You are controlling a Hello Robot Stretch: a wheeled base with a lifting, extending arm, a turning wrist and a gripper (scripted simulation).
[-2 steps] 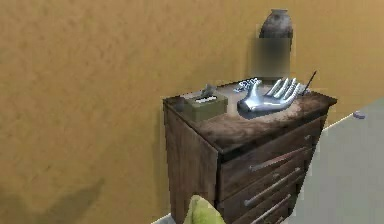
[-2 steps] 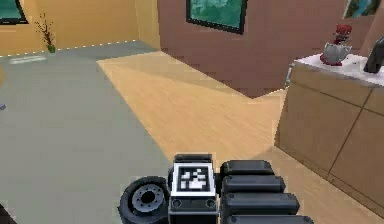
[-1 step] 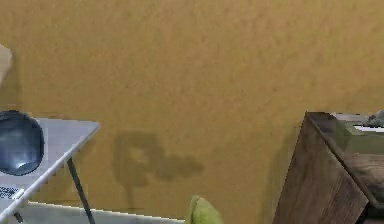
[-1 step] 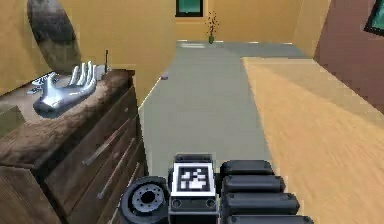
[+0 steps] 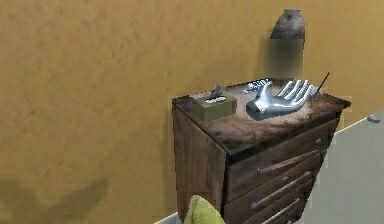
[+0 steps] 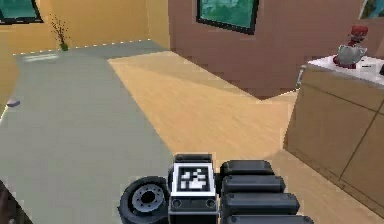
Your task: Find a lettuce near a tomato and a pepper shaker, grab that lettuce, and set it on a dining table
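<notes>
Mustard-yellow wall (image 5: 90,90) backs a dark wooden dresser (image 5: 270,150) at 3 o'clock in the forward view. On its top stand an olive box (image 5: 214,106) and a silver hand-shaped ornament (image 5: 278,98), with a grey-brown vase (image 5: 287,28) behind them at 1 o'clock. At 6 o'clock, on the bottom edge, a yellow-green lump (image 5: 202,212) pokes up. By its colour it may be the lettuce, but too little of it shows to be sure.

The arm side view adds the open room. Grey floor (image 6: 80,130) runs from 9 o'clock, and tan wood floor (image 6: 200,90) crosses the middle. A counter (image 6: 340,120) at 3 o'clock carries a reddish ornament (image 6: 350,50), and a thin plant (image 6: 62,32) stands at 11 o'clock. The arm (image 6: 250,195) sits drawn in at 6 o'clock, and a base wheel (image 6: 148,200) is the dark round body at 7 o'clock beside a white marker (image 6: 195,180). The gripper cannot be made out, so I cannot tell whether it is grasping anything or released.

My reading is that this is a travelling step. If the lump is the lettuce in hand, the job is carrying it; if not, the search goes on. Either way the dresser is a dead end. The next move calls for turning the base away from the wall toward the open floor, keeping wide of the dresser corner.
</notes>
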